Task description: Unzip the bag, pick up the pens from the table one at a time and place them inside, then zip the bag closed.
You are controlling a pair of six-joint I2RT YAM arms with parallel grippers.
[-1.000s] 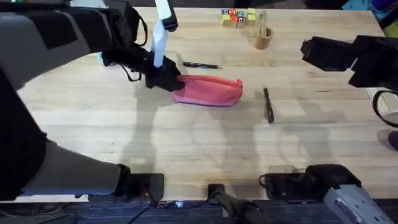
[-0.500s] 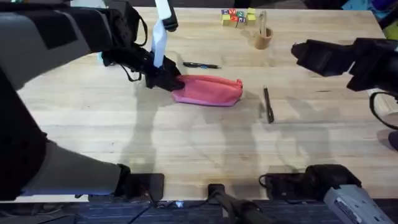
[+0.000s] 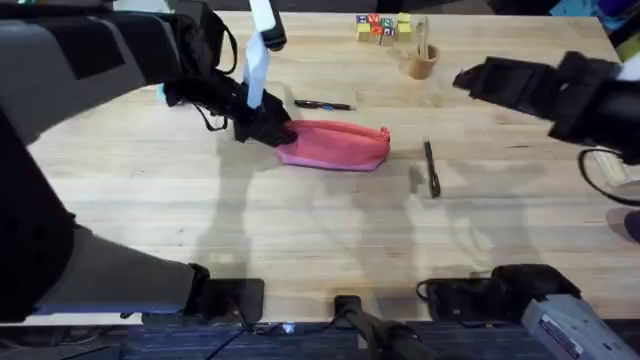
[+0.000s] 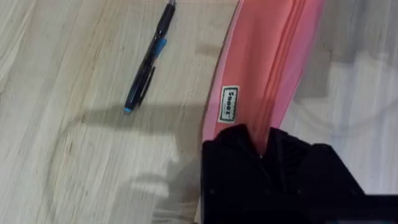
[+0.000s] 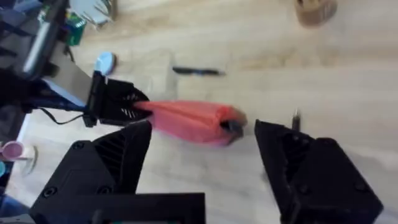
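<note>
The pink bag point(image 3: 337, 147) lies on the table point(image 3: 300, 230) left of centre, its zipper point(image 4: 283, 59) running along the top. My left gripper point(image 3: 270, 129) is shut on the bag's left end, where its black fingers point(image 4: 230, 155) pinch the fabric. One pen point(image 3: 323, 105) lies just behind the bag and shows a blue band point(image 4: 148, 62). The other pen point(image 3: 431, 167) lies to the bag's right. My right gripper point(image 3: 463, 78) hovers open at the back right, away from the bag point(image 5: 186, 121), with nothing between its fingers point(image 5: 124, 149).
A wooden cup point(image 3: 420, 62) and coloured blocks point(image 3: 382, 26) stand at the back edge. A small light-blue disc point(image 5: 104, 62) lies behind the left gripper. A white object point(image 3: 622, 165) sits at the table's right edge. Bare tabletop spreads in front of the bag.
My right arm has swung left, toward the middle of the table. The left gripper, the bag and both pens have stayed put.
</note>
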